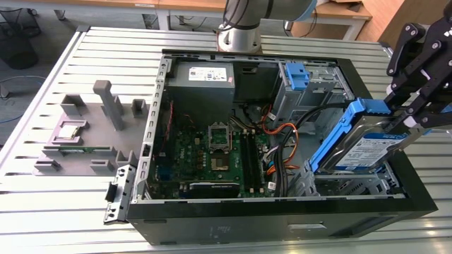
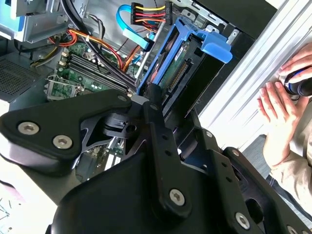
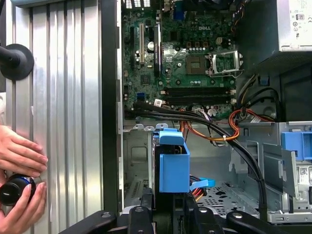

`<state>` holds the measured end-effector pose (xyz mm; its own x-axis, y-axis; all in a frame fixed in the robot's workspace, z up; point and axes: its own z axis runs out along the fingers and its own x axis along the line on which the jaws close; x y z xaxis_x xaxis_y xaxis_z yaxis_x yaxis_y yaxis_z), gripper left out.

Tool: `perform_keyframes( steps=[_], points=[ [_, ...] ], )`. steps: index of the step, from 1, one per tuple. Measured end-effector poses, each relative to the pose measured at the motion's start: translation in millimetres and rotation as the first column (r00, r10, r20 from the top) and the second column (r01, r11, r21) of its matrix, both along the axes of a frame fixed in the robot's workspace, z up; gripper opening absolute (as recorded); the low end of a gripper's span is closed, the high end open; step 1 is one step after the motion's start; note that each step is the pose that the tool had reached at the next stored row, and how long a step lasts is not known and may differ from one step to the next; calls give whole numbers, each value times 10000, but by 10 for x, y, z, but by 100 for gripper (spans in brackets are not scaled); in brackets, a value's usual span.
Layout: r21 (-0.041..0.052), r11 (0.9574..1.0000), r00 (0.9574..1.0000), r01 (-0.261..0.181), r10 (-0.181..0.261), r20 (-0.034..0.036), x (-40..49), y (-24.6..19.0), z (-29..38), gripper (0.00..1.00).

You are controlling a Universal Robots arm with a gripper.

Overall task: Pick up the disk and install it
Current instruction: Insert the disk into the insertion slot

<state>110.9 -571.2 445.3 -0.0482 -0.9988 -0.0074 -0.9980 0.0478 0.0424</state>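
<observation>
The arm's base stood on the slatted metal table just beyond the far wall of the open computer case. The gripper hung at the exterior view's right, over the case's near right corner, with its black linkages slanting down toward the opening. Its fingers were pressed onto the two broad faces of the disk, pinching it at its upper end. The disk was off the table and steeply tilted, label side toward the exterior camera. Its blue rail bracket ran along the edge nearer the motherboard, and its lower end sat at the mouth of the metal drive cage; whether it touched the cage could not be told. In the second wrist view the disk showed edge-on just past the gripper's linkages, above loose cables. In the first wrist view a person's hands rested on the table beside the case, cupping a dark round object. A grey fixture sat well apart, at the exterior view's left.
</observation>
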Motion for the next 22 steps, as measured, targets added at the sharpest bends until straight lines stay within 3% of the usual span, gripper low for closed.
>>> perform_keyframes(
  steps=[7, 22],
  points=[
    [1, 10000, 10000, 0, 0, 0, 0, 0, -28, 35],
    [-24, 10000, 10000, 0, 0, 0, 0, 0, -300, 35]
  ],
)
